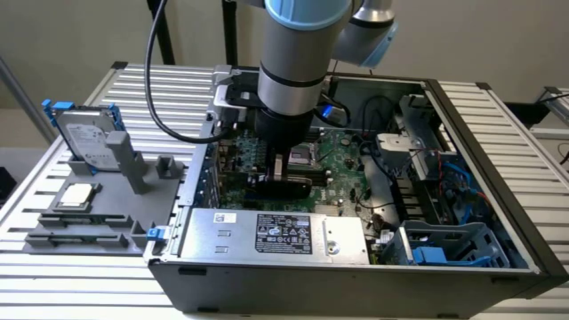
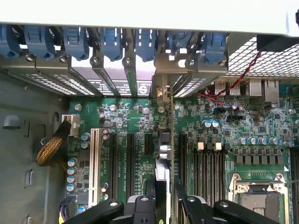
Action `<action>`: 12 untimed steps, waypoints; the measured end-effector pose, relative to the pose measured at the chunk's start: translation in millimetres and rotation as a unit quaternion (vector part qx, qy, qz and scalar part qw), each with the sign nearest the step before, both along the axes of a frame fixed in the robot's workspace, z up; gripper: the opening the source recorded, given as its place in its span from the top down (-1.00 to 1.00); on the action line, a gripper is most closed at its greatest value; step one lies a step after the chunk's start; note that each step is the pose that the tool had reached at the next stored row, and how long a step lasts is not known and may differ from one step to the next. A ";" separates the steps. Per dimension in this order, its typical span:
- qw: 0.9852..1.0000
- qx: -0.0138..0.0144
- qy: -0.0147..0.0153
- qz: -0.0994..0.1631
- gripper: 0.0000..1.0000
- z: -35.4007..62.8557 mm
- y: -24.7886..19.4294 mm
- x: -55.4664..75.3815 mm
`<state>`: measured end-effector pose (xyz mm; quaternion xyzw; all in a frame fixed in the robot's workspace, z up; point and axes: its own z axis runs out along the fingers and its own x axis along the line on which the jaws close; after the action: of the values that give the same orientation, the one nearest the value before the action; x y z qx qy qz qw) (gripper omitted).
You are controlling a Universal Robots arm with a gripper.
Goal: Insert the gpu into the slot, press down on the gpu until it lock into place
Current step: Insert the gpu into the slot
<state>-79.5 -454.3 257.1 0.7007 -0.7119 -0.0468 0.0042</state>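
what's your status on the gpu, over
Gripper shut on the green circuit-board gpu card with black shroud, held upright over the green motherboard. Its silver bracket near the rear panel. Seated or not: cannot tell. No obstruction seen.

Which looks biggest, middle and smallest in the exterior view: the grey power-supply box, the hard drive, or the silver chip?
1. power-supply box, biggest.
2. hard drive, propped upright.
3. silver chip, smallest.
The box sits slightly nearer the camera, but the gaps are plain.
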 end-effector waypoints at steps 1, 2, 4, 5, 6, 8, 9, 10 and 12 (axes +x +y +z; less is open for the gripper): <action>1.000 0.000 0.000 0.000 0.48 -0.3 0.0 0.0; 1.000 0.000 0.000 0.000 0.48 -0.5 0.0 0.0; 1.000 0.000 0.000 0.000 0.48 -0.8 0.0 0.0; 1.000 0.000 0.000 0.000 0.48 -0.9 0.0 0.0; 1.000 0.000 0.000 0.000 0.46 -1.0 0.0 0.0; 1.000 0.000 0.000 0.000 0.46 -0.6 0.0 0.0; 1.000 0.000 0.000 0.000 0.33 1.6 0.0 0.1; 1.000 0.000 0.000 0.000 0.33 6.0 0.0 0.0; 1.000 0.000 0.000 0.000 0.33 15.5 0.0 0.0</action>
<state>-79.5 -454.3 272.6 0.7007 -0.7119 -0.0471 0.0045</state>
